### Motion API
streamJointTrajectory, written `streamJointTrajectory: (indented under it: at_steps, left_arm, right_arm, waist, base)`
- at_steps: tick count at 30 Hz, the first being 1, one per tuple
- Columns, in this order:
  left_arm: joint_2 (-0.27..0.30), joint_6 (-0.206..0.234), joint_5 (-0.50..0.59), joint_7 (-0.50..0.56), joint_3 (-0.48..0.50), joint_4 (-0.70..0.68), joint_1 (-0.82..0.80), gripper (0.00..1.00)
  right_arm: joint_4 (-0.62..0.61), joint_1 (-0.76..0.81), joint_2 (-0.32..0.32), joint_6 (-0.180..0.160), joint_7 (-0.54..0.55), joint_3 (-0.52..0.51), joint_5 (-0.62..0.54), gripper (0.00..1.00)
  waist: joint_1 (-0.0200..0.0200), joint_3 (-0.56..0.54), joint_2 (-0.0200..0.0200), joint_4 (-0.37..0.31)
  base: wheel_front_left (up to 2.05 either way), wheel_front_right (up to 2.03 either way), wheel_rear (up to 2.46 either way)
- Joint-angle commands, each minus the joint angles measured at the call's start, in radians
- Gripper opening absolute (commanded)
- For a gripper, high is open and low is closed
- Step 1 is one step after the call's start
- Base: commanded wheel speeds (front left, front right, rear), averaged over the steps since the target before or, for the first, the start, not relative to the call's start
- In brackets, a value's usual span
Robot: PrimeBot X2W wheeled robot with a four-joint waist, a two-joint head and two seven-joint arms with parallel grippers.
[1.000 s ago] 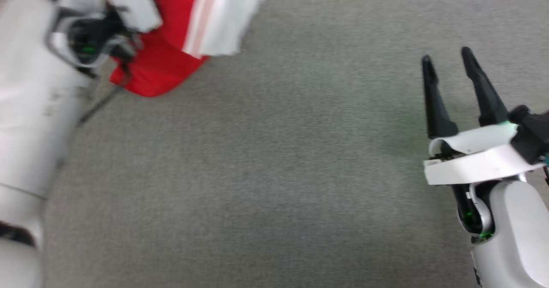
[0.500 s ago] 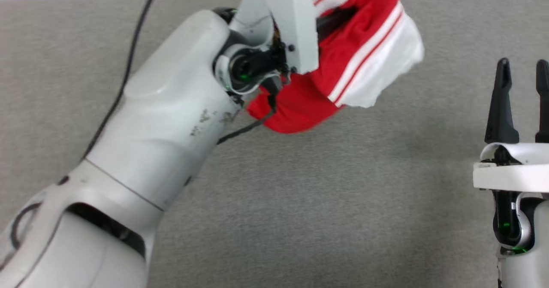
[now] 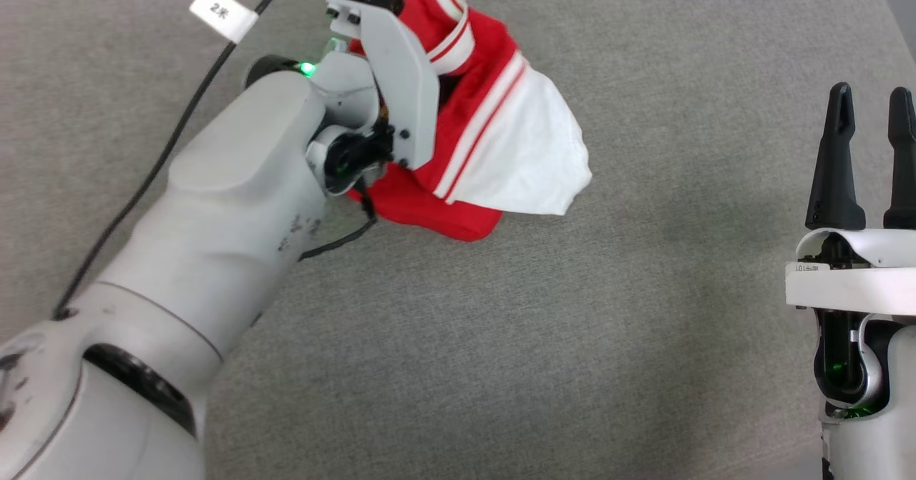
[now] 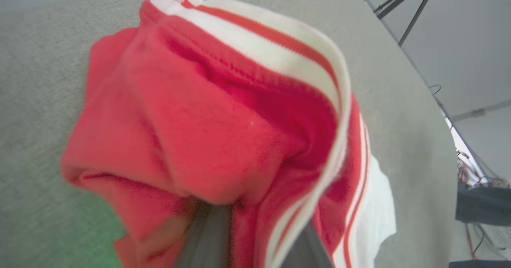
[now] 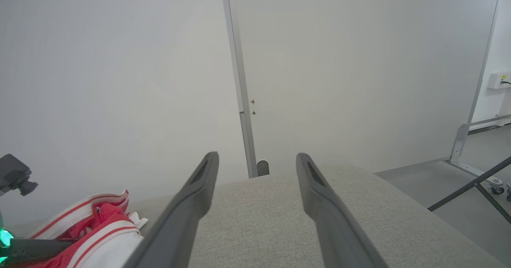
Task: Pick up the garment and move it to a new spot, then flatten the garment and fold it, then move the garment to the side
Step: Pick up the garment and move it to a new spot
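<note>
Moving the garment [image 3: 501, 129] seems the step: left tool [image 4: 255, 236] pinches it, bunched, over the worktop's [image 3: 644, 322] middle; right tool [image 3: 871, 97] stands wide, empty, near right. Next: release, spread flat.

garment [image 3: 515, 158]: red body, white sleeve panel, red-and-white striped bands
table cover [image 3: 572, 337]: plain light grey weave
right gripper [image 3: 871, 92]: black fingers, white housing
left arm [image 3: 236, 179]: off-white shell, dark scuffs, green light
cable [image 3: 172, 147]: black, white tag
wall [image 5: 119, 80]: plain white
</note>
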Motion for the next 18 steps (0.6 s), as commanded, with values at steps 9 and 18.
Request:
streamJointTrajectory:
  at_steps: [9,18]
  left_arm:
    - [0.071,0.002,0.173,0.041,-0.241,0.031,0.004,0.00]
    - [0.129,0.003,0.249,0.159,-0.294,0.051,0.047,0.00]
  right_arm:
    - [0.006,-0.025,0.003,0.000,-0.004,0.022,0.024,1.00]
    - [0.010,-0.037,0.003,0.000,-0.004,0.054,0.040,1.00]
  waist:
    - [0.0000,0.034,0.0000,-0.035]
    - [0.0000,0.051,0.0000,-0.066]
  base:
    - [0.00,0.00,0.00]
    - [0.00,0.00,0.00]
